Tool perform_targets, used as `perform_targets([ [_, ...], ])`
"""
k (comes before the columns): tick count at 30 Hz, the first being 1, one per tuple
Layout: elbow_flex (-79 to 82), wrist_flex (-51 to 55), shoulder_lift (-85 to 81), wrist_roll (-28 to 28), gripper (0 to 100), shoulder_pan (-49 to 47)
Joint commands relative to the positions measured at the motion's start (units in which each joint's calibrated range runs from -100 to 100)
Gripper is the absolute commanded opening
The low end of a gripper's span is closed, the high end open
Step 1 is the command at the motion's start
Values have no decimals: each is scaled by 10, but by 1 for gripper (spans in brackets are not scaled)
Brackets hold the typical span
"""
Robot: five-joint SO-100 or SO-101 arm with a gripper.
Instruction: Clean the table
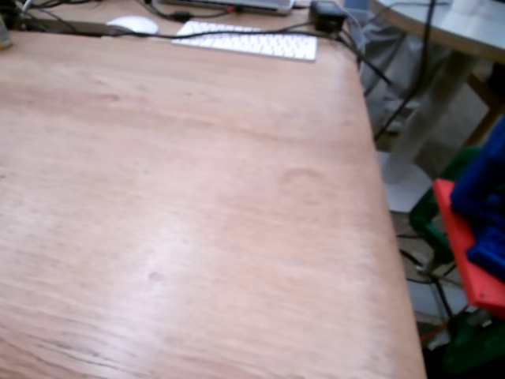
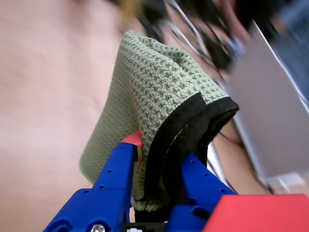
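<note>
Across most of the fixed view lies the table [image 1: 181, 205], a light reddish-brown wooden top with visible grain, a soft sheen and a rounded corner at upper right. Along its far edge rest a white keyboard [image 1: 248, 41], a white mouse [image 1: 132, 24] to the left of it, the front of a laptop [image 1: 237, 5] cut off by the top border, and a small black box [image 1: 327, 16] with dark cables [image 1: 371, 67] running off the corner. Beyond that corner stands a pale grey-white round table [image 1: 442, 24] on a thick pedestal, over a light floor.

At the right border of the fixed view, blurred blue and red parts of the arm [image 1: 481, 229] sit off the side of the tabletop; their outline is soft and partly cropped, and the claw itself cannot be made out there.

In the wrist view, the gripper [image 2: 161, 159] rises from the bottom edge, its two blue fingers [image 2: 116, 179] pinching a green waffle-weave cloth [image 2: 154, 92] with a black hem. The cloth stands folded above the fingers and drapes to the left. A red part fills the lower right corner. Behind the cloth the wooden surface is strongly blurred on the left; on the right, a grey slab and dark clutter are out of focus and cannot be identified.
</note>
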Motion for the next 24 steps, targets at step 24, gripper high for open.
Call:
perform_targets([
  [24, -486, -39, 774, -232, 0, -481],
])
